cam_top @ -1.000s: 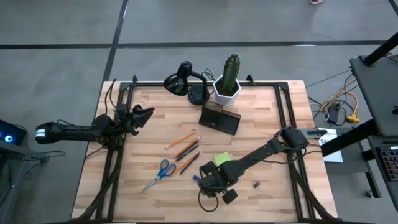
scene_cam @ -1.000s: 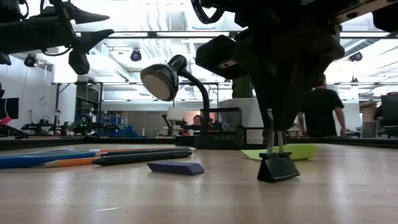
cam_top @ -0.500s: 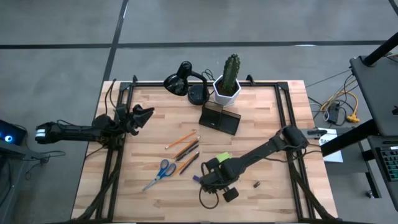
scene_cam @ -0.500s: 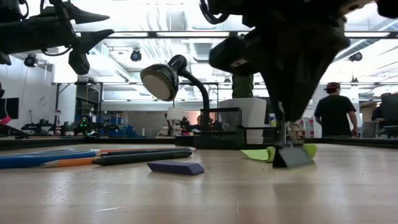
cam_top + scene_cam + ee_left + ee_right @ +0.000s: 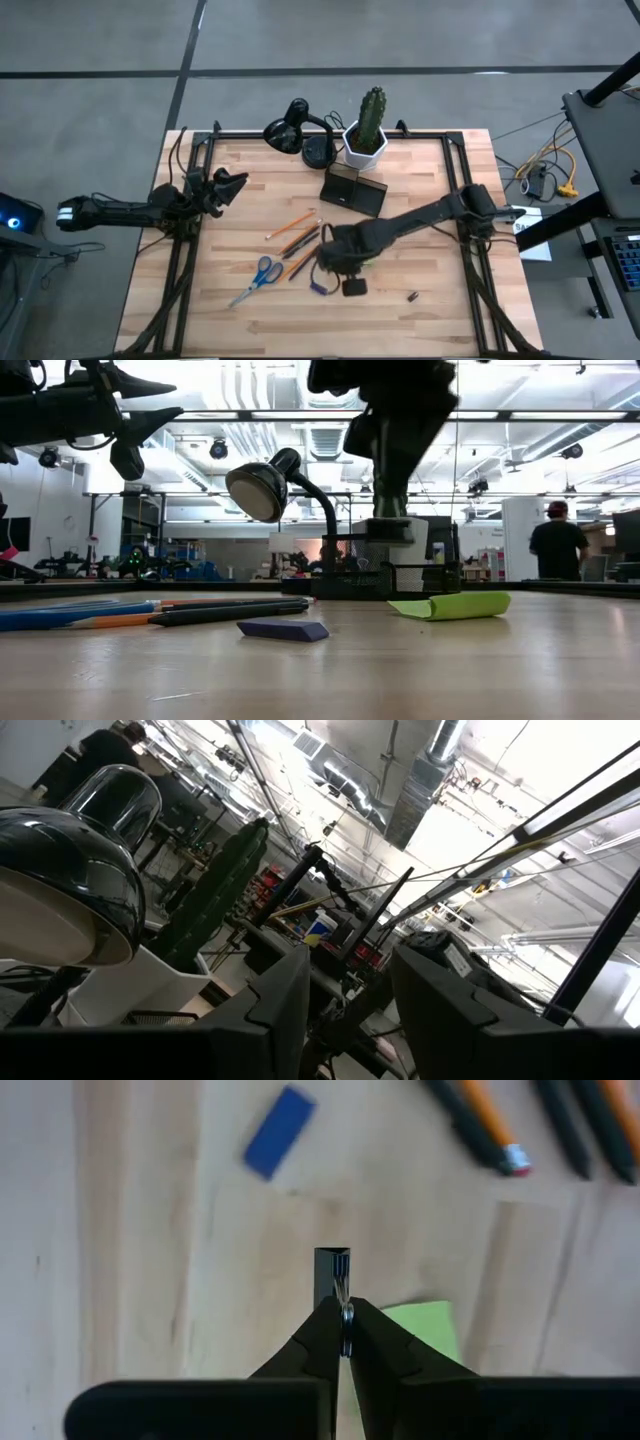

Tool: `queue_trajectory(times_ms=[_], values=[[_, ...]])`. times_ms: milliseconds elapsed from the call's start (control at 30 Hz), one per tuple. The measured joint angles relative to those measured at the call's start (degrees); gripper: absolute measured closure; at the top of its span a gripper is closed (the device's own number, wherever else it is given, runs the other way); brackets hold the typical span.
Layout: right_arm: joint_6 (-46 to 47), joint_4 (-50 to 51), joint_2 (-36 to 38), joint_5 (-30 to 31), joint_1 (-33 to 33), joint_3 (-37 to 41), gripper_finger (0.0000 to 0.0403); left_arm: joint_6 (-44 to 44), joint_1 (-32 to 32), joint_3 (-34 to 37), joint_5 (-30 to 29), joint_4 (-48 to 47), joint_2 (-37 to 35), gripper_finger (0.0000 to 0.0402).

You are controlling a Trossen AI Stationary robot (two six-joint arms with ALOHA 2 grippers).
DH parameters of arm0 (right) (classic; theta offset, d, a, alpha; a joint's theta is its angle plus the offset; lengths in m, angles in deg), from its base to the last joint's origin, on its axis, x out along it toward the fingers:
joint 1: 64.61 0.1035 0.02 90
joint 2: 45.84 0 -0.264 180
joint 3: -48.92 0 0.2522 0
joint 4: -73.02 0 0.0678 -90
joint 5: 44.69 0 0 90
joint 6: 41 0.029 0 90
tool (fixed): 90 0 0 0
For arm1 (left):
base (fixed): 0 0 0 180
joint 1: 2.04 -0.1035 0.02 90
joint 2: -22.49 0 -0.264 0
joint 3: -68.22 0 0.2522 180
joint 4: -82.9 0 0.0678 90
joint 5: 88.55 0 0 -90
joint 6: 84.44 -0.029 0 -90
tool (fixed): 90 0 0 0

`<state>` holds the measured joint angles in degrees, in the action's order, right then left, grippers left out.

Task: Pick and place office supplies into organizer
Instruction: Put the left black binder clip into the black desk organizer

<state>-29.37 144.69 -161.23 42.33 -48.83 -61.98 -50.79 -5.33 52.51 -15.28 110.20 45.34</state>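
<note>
Carrying binder clip (image 5: 332,1275) above counter (image 5: 430,320), right end effector (image 5: 343,1318) pinched shut on its wire handle.
Risking slip from thin grip before reaching organizer (image 5: 354,190).

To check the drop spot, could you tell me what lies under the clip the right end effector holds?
Only bare wooden table shows under the binder clip in the right end effector. The green sticky pad beside it is partly covered by the fingers.

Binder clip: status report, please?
Right gripper shut on binder clip, lifted above the table. Left gripper open, parked at left edge. Organizer path unobstructed.
</note>
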Motion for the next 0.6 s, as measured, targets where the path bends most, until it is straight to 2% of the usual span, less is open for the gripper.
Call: queue_trajectory(times_ms=[267, 600], values=[[1.56, -0.26, 0.57, 0.41, -5.89, 0.04, 0.0394, 0.00, 0.00, 0.00, 0.00, 0.00, 0.00, 0.0274], [2.13, 0.46, 3.51, 7.21, -13.73, 0.09, 0.0394, 0.00, 0.00, 0.00, 0.01, 0.02, -0.02, 0.0274]])
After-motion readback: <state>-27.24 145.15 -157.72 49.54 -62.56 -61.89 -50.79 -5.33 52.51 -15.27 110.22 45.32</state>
